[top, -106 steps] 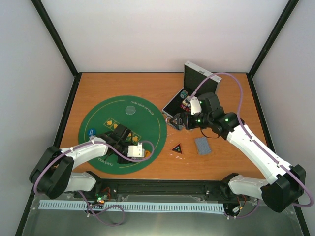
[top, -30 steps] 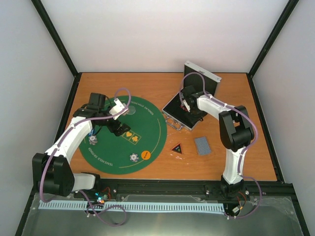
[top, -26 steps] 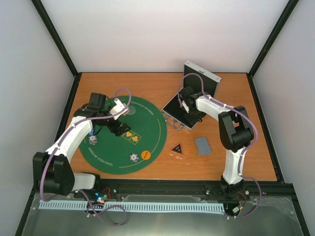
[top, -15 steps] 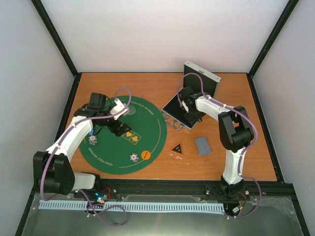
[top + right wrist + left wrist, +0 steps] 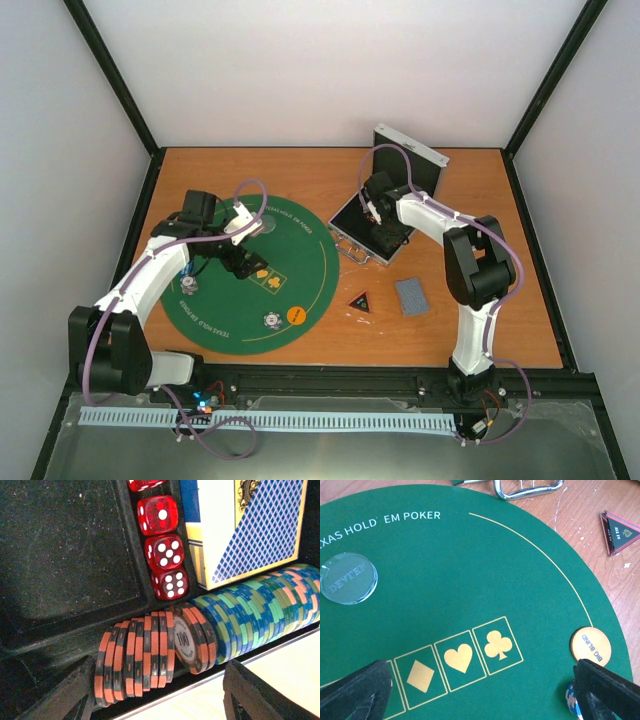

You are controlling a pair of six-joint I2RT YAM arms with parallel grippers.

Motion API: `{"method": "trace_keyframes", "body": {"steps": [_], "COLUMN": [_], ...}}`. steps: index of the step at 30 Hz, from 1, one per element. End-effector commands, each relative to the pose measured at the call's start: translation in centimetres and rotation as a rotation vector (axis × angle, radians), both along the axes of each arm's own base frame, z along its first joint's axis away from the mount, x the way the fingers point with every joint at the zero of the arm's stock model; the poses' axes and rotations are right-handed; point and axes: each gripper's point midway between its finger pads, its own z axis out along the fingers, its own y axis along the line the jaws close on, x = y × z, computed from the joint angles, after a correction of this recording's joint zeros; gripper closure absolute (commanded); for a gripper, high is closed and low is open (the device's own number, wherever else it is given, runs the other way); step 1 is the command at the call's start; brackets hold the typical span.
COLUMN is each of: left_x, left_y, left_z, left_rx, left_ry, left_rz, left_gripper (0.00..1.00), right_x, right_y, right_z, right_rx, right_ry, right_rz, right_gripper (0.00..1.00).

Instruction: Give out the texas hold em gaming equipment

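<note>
Wood-grain worktop (image 5: 480,330) carries everything: the round green mat (image 5: 300,250) on the left and the open silver case (image 5: 410,150) just right of centre. The left arm (image 5: 150,275) hangs over the far-left part of the mat. Its wrist view shows the left jaws spread wide with nothing between them. The right arm (image 5: 440,215) reaches into the case, and the right jaws are likewise parted and empty, poised over the chip rows.

Several pieces are already out. The grey-blue cards (image 5: 410,296) lie on bare wood right of the mat. The clear disc (image 5: 348,578) sits on the felt under the printed title. The orange disc (image 5: 590,644) is at the near rim, with a blue-edged chip (image 5: 574,700) just beside it. Another chip (image 5: 188,286) lies at the left rim. The black triangular marker (image 5: 621,531) rests off the mat, between it and the cards.

Inside the case are a boxed deck (image 5: 250,525), a blue-and-green chip row (image 5: 260,620), an orange-and-black chip row (image 5: 145,655) and red dice (image 5: 165,545).

The step in hand looks like fetching the next chip. The right jaws would need to drop onto a row and pinch one chip by its edges rather than several. They must then lift it clear of the case wall and carry it to a part of the mat's rim that has none.
</note>
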Motion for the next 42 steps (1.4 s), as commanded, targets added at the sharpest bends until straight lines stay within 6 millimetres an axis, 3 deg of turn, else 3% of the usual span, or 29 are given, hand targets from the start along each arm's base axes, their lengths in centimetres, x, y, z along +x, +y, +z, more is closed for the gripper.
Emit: {"method": "trace_keyframes", "body": {"steps": [1, 11, 16, 21, 27, 32, 39, 42], "left_x": [-0.3, -0.6, -0.6, -0.6, -0.8, -1.2, -1.2, -1.3], "left_y": [0.0, 0.2, 0.1, 0.0, -0.1, -0.1, 0.0, 0.0], "left_z": [-0.2, -0.5, -0.5, -0.6, -0.9, -1.2, -1.2, -1.2], "left_rx": [-0.009, -0.001, -0.007, -0.011, -0.016, -0.014, -0.009, -0.007], "left_ry": [0.017, 0.018, 0.017, 0.026, 0.039, 0.048, 0.045, 0.044], "left_rz": [-0.009, -0.010, -0.014, -0.017, -0.018, -0.024, -0.022, -0.025], "left_gripper": [0.00, 0.00, 0.00, 0.00, 0.00, 0.00, 0.00, 0.00], "right_x": [1.2, 0.1, -0.9, -0.6, 0.5, 0.9, 0.5, 0.2], "right_y": [0.3, 1.3, 2.1, 1.3, 0.1, 0.6, 0.6, 0.4], "right_z": [0.0, -1.2, -0.6, 0.2, 0.1, 0.3, -1.4, -2.1], "right_rx": [-0.014, 0.040, 0.103, 0.070, 0.004, 0.021, 0.055, 0.053], "right_ry": [-0.021, 0.046, 0.070, 0.030, -0.004, -0.008, 0.040, 0.064], "right_rz": [0.015, 0.040, 0.049, 0.040, 0.013, 0.013, 0.013, 0.012], "right_gripper": [0.31, 0.34, 0.38, 0.39, 0.30, 0.23, 0.41, 0.43]}}
